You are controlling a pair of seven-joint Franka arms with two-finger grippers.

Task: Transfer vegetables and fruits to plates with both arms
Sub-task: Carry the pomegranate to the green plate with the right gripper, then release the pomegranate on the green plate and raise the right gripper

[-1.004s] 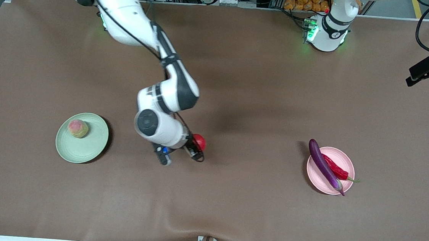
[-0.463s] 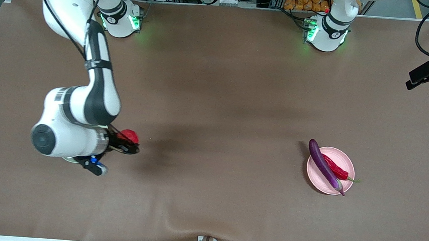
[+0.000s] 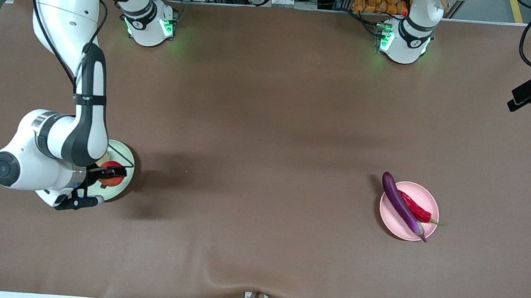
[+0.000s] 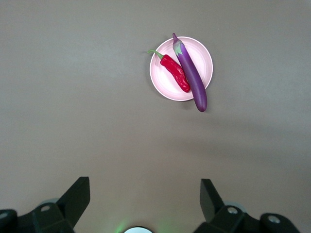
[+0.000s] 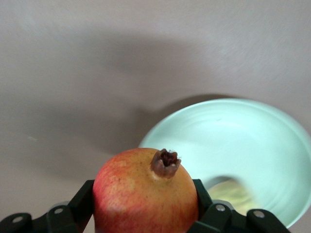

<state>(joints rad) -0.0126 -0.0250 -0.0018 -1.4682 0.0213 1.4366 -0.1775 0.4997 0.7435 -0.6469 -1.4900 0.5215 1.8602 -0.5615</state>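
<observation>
Front view: my right gripper (image 3: 111, 173) is clamped on the round red pomegranate (image 3: 111, 179), hanging over the pale green round plate (image 3: 125, 153), toward its 4 o'clock rim. The yellowish-pink peach (image 5: 236, 193) sits on that plate, close to my fruit. I'd lower straight down clear of the peach, then release gently so nothing rolls. Nearly round, so hardly a long axis; its nub (image 5: 165, 162) faces my wrist camera. My left gripper (image 4: 145, 194) waits, fingers apart, well above the table.
</observation>
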